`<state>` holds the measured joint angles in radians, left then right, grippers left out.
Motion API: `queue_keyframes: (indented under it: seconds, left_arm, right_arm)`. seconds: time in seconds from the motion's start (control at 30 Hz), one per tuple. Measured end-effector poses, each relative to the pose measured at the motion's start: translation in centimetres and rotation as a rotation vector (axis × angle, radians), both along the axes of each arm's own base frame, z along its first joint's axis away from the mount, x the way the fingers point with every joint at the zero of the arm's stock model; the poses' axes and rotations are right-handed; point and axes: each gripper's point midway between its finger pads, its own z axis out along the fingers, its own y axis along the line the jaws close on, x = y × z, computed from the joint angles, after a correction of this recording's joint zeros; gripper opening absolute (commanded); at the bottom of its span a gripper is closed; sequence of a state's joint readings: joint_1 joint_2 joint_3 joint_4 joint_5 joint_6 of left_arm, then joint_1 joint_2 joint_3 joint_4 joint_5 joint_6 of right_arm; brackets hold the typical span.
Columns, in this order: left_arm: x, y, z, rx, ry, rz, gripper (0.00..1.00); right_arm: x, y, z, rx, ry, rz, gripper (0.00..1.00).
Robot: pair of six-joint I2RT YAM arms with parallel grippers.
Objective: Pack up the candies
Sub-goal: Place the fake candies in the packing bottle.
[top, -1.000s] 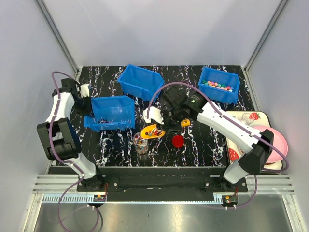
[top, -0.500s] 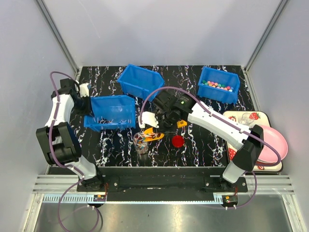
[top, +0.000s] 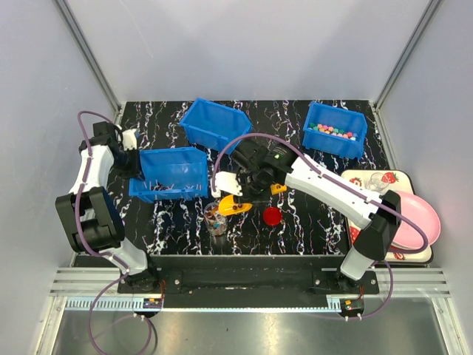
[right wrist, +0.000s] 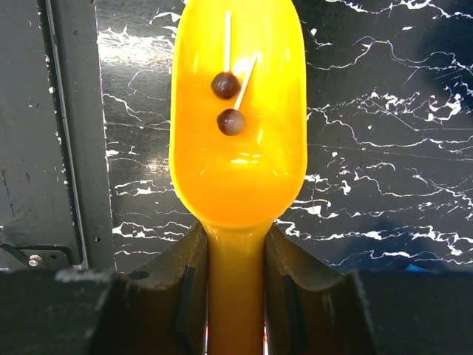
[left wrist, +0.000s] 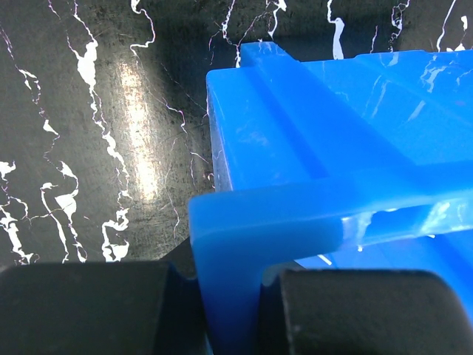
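Note:
My right gripper [right wrist: 236, 259] is shut on the handle of the yellow scoop [right wrist: 238, 126]. Two small dark round pieces on thin white sticks [right wrist: 229, 103] lie in its bowl. From above, the scoop [top: 234, 205] sits right beside the small clear jar [top: 216, 220], which holds colourful candies. More candies [top: 334, 132] lie in the far right blue bin [top: 352, 145]. My left gripper [left wrist: 233, 310] is shut on the rim of the near blue bin [left wrist: 295, 222], at that bin's left end [top: 142, 183].
A tipped blue bin [top: 214, 124] sits at the back centre. The flat red lid [top: 273, 215] lies right of the jar. A pink plate [top: 421, 222] and a strawberry-print tray [top: 377, 177] are at the right edge.
My right gripper has turned a little with the scoop, still beside the jar, and the scoop shows fewer candies than before. The left arm has stayed put.

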<state>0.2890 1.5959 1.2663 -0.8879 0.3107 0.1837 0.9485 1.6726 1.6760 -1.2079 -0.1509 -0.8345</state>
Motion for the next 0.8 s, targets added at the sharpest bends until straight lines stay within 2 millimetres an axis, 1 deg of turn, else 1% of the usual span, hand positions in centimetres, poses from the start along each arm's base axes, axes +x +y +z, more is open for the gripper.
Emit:
queue_keyframes:
  seconds: [0.43, 0.8]
  left_arm:
    - [-0.02, 0.03, 0.05, 0.003, -0.002, -0.003, 0.00]
    - [0.13, 0.36, 0.25, 0.022, -0.017, 0.003, 0.00]
  right_arm:
    - [0.30, 0.14, 0.30, -0.046, -0.035, 0.021, 0.00]
    - [0.11, 0.34, 0.56, -0.099, -0.077, 0.055, 0.00]
